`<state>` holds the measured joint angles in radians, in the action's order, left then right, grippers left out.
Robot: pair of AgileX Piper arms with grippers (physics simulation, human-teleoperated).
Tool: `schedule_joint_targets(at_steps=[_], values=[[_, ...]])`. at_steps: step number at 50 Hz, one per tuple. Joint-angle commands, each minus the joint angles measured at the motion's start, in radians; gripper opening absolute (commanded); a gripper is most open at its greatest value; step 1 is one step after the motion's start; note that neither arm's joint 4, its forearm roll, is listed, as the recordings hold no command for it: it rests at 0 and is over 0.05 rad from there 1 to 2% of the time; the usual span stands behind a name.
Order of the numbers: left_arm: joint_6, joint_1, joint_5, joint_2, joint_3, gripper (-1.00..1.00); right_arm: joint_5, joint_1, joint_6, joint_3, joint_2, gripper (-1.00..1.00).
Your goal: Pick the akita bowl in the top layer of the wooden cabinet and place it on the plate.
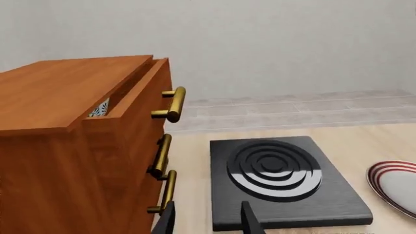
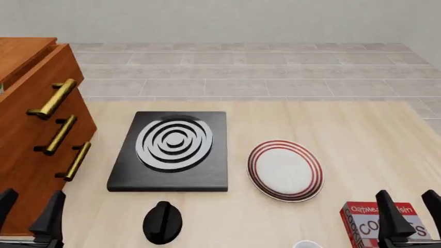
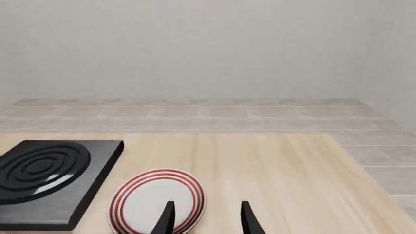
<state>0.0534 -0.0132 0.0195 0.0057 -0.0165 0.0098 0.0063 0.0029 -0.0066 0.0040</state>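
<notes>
The wooden cabinet (image 1: pixel 58 146) (image 2: pixel 24 139) stands at the table's left. Its top layer (image 1: pixel 140 92) (image 2: pixel 41 77) is pulled out a little, brass handle (image 1: pixel 172 103) facing the stove. Through the gap only a speckled sliver of the akita bowl (image 1: pixel 99 108) shows; the front view hides it. The plate (image 2: pixel 285 169) (image 3: pixel 156 204) (image 1: pixel 395 184), white with red rings, lies right of the stove. My left gripper (image 2: pixel 28 212) (image 1: pixel 208 222) hangs open and empty near the cabinet's front lower corner. My right gripper (image 2: pixel 412 212) (image 3: pixel 206 222) is open and empty, near the table's front edge, right of the plate.
A black stove slab (image 2: pixel 172 150) with silver rings lies between cabinet and plate. A black knob-like object (image 2: pixel 162 222) sits in front of it. A red cookie box (image 2: pixel 375 222) lies by my right gripper. Two lower drawers are closed.
</notes>
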Motion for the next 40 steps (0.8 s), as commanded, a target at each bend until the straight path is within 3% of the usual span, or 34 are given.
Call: schedule_joint_targets(at_steps=[1,11,40], values=[[0.023,-0.015,0.032,0.001,-0.030,1.00,0.009,0.003,-0.002,-0.001,-0.001,1.00],[0.030,-0.041,0.092,-0.002,-0.086,1.00,0.006,0.003,-0.004,0.000,0.003,1.00],[0.054,-0.105,0.208,0.150,-0.386,1.00,-0.017,0.007,-0.001,0.001,0.028,1.00]])
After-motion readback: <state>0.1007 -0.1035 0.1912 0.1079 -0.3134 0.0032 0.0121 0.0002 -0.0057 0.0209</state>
